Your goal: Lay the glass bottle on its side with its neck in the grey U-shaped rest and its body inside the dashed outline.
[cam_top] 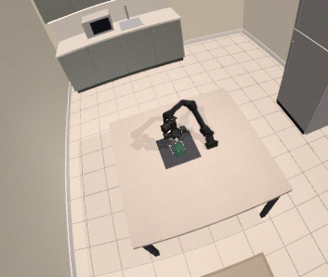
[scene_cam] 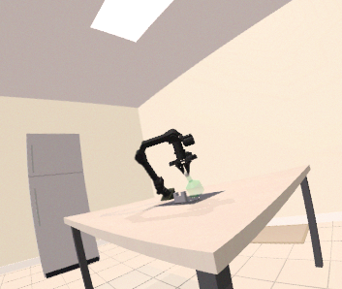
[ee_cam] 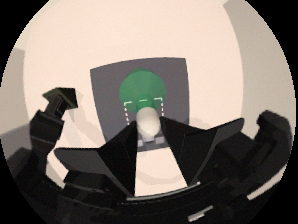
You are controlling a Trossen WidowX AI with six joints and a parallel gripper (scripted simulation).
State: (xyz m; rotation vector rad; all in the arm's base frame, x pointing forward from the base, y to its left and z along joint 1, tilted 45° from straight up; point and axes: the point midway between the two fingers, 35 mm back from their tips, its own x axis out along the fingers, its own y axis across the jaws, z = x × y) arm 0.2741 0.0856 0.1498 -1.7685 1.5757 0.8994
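The bottle (cam_top: 179, 149) (scene_cam: 195, 187) (ee_cam: 142, 89) tilts (not steeply), neck up toward the claw (cam_top: 176, 138) (scene_cam: 187, 174) (ee_cam: 148, 121).

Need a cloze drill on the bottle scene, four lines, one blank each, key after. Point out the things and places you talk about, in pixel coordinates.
1. The bottle (cam_top: 179, 150) (scene_cam: 195, 187) (ee_cam: 142, 89) is coloured ____.
2. The gripper (cam_top: 177, 138) (scene_cam: 187, 175) (ee_cam: 148, 121) grasps the bottle by its ____.
3. The outline (ee_cam: 126, 113) on the dark mat (cam_top: 186, 160) (scene_cam: 211, 196) (ee_cam: 177, 75) is drawn in a ____ line, not a solid one.
4. The grey rest (scene_cam: 180, 197) (ee_cam: 159, 142) is shaped like the letter ____.

Missing words: green; neck; dashed; U
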